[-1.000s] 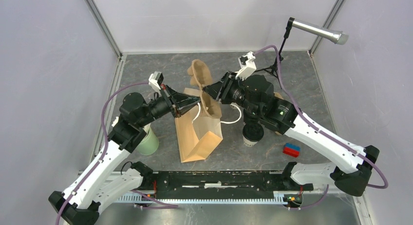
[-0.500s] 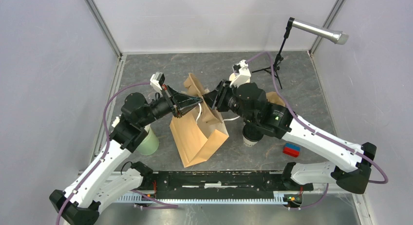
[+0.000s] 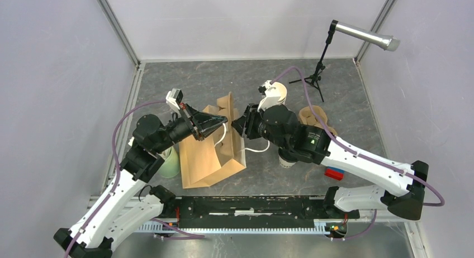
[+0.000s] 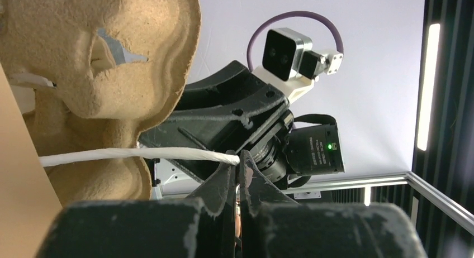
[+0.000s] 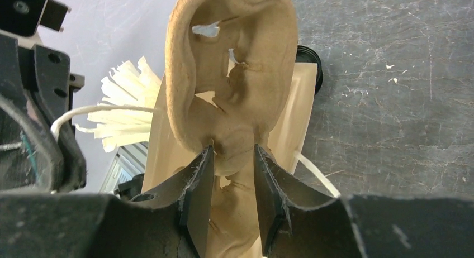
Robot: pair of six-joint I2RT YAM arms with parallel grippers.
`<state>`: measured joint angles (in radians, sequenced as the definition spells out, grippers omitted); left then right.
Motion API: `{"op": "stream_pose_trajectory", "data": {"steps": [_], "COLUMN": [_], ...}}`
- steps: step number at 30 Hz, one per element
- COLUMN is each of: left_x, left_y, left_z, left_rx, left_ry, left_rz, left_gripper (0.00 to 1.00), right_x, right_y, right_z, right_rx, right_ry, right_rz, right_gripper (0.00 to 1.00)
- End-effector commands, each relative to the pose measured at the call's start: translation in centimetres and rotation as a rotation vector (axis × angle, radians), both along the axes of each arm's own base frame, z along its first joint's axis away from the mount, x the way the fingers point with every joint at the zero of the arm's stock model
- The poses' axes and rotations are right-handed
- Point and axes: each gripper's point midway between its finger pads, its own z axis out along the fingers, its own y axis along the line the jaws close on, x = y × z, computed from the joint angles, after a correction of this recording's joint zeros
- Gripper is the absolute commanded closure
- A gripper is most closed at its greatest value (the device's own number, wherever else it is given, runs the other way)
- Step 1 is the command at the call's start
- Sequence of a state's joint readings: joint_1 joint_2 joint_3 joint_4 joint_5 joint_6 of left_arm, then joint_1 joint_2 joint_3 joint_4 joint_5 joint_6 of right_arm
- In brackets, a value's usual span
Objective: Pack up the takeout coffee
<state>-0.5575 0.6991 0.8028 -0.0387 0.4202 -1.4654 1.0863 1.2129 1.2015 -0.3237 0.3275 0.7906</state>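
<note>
A takeout coffee [image 3: 288, 159], a cream cup with a black lid, stands on the floor mostly hidden under my right arm. A brown paper bag [image 3: 198, 157] lies tilted in the middle. My left gripper [image 3: 225, 122] is shut on the bag's white cord handle [image 4: 140, 153], pinched at the fingertips in the left wrist view [image 4: 241, 160]. My right gripper [image 3: 235, 127] is part open around a moulded pulp cup carrier [image 5: 235, 73], which stands at the bag's mouth [image 3: 226, 104]. The jaws [image 5: 233, 157] straddle the carrier's lower ridge, with the bag [image 5: 299, 113] behind it.
A pale green cup [image 3: 169, 164] sits beneath my left arm. A second pulp carrier [image 3: 314, 115] lies behind the right arm. A blue and red block [image 3: 335, 172] rests at the front right. A microphone stand [image 3: 318, 73] rises at the back right.
My right gripper has moved lower and toward the front, while the left has barely moved. The bag has swung left, and the carrier has dropped a little at the bag's mouth.
</note>
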Motion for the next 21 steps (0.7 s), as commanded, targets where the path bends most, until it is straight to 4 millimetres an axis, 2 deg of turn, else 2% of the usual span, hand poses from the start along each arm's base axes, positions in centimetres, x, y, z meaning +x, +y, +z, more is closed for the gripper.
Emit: {"op": "stream_pose_trajectory", "data": {"steps": [1,9,14,21], "left_x": [0.2,0.4,0.5,0.4], "left_y": [0.2,-0.1,-0.1,0.1], "left_z": [0.4,0.5,0.6,0.7], "left_rx": [0.011,0.024,0.035,0.066], "left_ry": [-0.058,-0.075,-0.091,-0.132], "left_rz": [0.018,0.008,0.011,0.021], "left_gripper": [0.98,0.98,0.98,0.98], "right_x": [-0.4,-1.9,-1.9,-2.9], "right_y": [0.7,3.0,3.0,4.1], "right_z": [2.1,1.1,0.8,0.5], "right_rx": [-0.018,-0.093,-0.151,-0.174], "right_ry": [-0.084,-0.073,-0.058,-0.060], "right_rz": [0.025,0.119,0.109,0.162], "right_gripper": [0.61,0.60,0.61,0.60]}}
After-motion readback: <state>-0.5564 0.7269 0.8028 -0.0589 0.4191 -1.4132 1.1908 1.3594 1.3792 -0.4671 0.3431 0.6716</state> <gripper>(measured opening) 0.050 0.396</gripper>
